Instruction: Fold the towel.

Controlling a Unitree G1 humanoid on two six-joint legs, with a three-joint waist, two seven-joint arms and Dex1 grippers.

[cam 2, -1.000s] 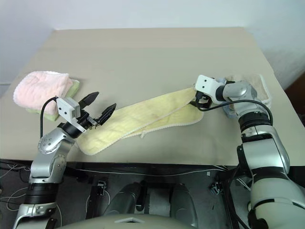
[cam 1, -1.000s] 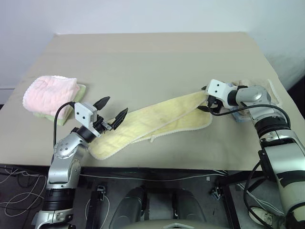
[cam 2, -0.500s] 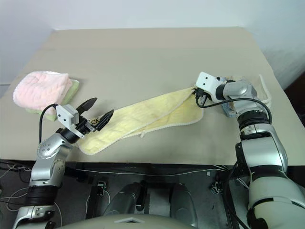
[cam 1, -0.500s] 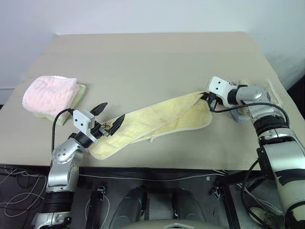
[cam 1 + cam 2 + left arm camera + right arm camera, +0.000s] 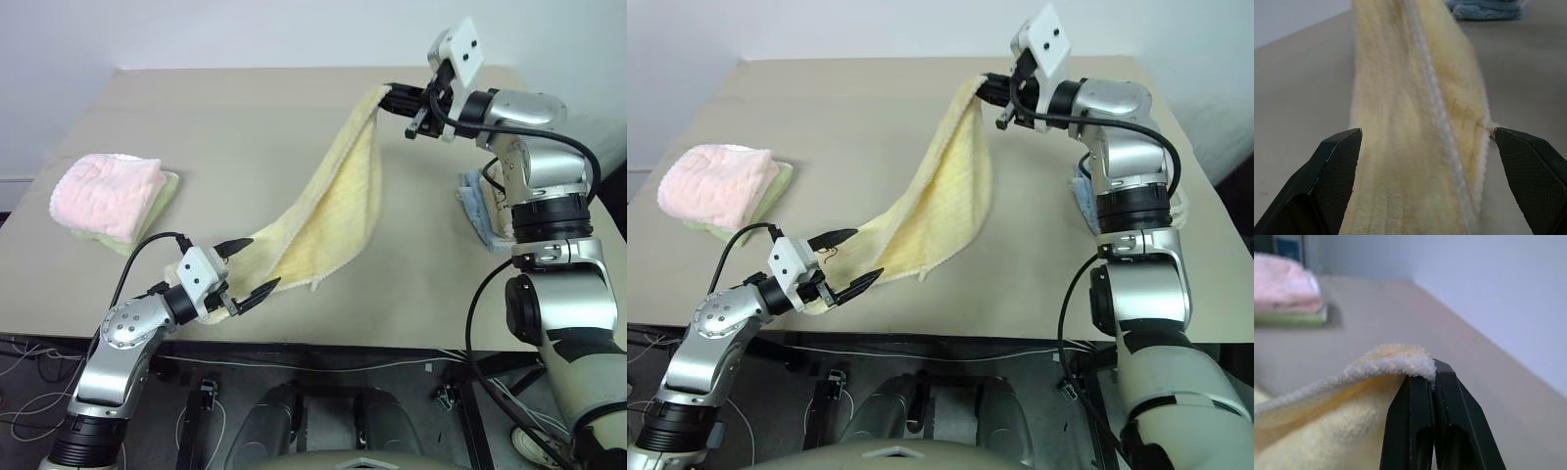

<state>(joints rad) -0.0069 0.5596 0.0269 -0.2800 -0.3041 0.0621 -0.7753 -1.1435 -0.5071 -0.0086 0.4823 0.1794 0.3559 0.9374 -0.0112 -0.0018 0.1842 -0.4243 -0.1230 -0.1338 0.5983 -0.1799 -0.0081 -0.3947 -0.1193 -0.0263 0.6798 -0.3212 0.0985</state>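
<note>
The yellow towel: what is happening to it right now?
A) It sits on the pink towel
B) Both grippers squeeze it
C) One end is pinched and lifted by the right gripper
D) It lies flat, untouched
C: the right gripper is shut on one end of the yellow towel, raised off the table, while the left gripper stands open at the other end.

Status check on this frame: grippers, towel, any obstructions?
Right gripper shut on towel end, held high. Left gripper jaws open, straddling the low end on the table. Nothing in the way.
</note>
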